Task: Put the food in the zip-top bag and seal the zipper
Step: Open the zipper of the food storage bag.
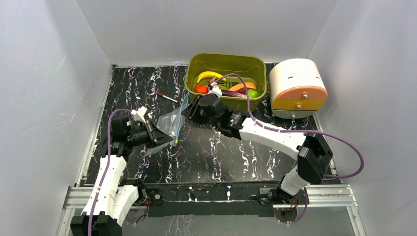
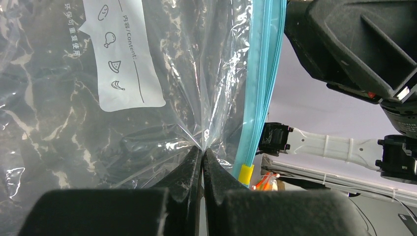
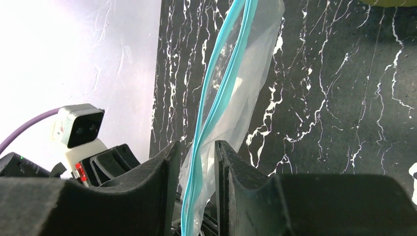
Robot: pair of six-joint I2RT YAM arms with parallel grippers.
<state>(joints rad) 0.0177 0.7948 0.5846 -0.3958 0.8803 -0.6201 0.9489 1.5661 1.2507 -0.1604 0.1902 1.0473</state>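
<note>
Zip-top bag point(image 1: 167, 124) faces right; zipper point(image 1: 182, 118) runs near-far.

Black tabletop point(image 1: 211, 152) with white marble veins, plain white walls point(image 1: 49, 98) on three sides. Olive-green tub point(image 1: 253, 102) stands upright at the back edge, open top. Just beside it on my right is a white drum-shaped box point(image 1: 297, 81), peach-orange face toward me. I can't tell if they touch. Thin red-tipped stick point(image 1: 167, 97) lies flat left of the tub, near it but apart.
</note>
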